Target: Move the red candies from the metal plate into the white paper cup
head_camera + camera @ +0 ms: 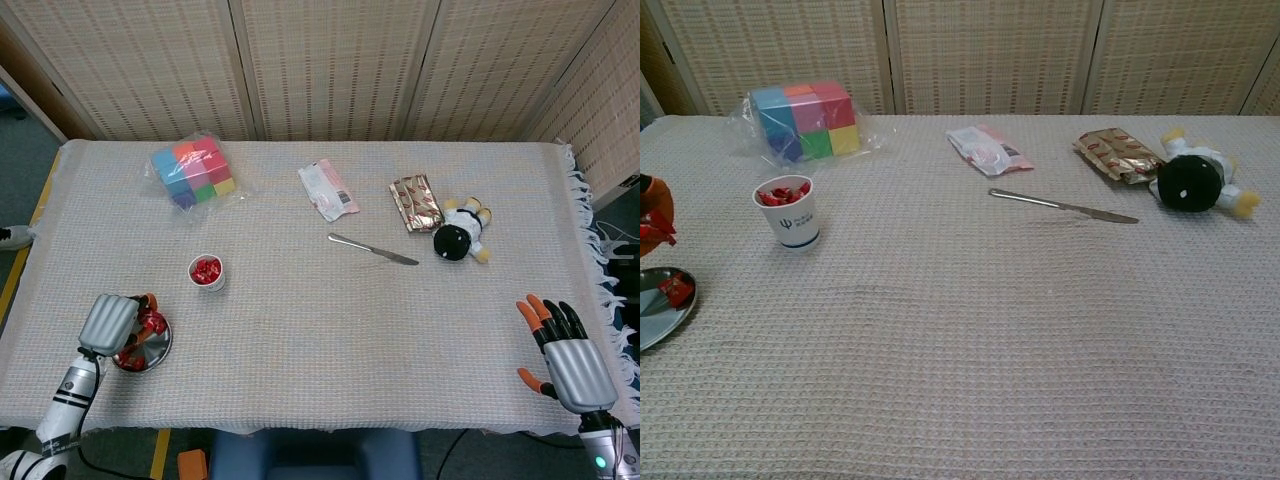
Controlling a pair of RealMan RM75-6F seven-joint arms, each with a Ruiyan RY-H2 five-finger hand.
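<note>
The white paper cup (206, 271) (788, 212) stands left of the table's middle with red candies inside. The metal plate (153, 352) (654, 312) lies near the front left corner; one red candy (677, 290) lies on it in the chest view. My left hand (115, 324) (650, 212) is raised over the plate and holds red candies (148, 322) (656, 233) in its fingers. My right hand (563, 356) is held above the front right edge, fingers spread, holding nothing. The left hand hides part of the plate in the head view.
A bag of coloured blocks (194, 170) lies at the back left. A pink packet (328, 190), a metal knife (372, 250), a brown wrapper (416, 202) and a black-and-white plush toy (460, 234) lie across the back and right.
</note>
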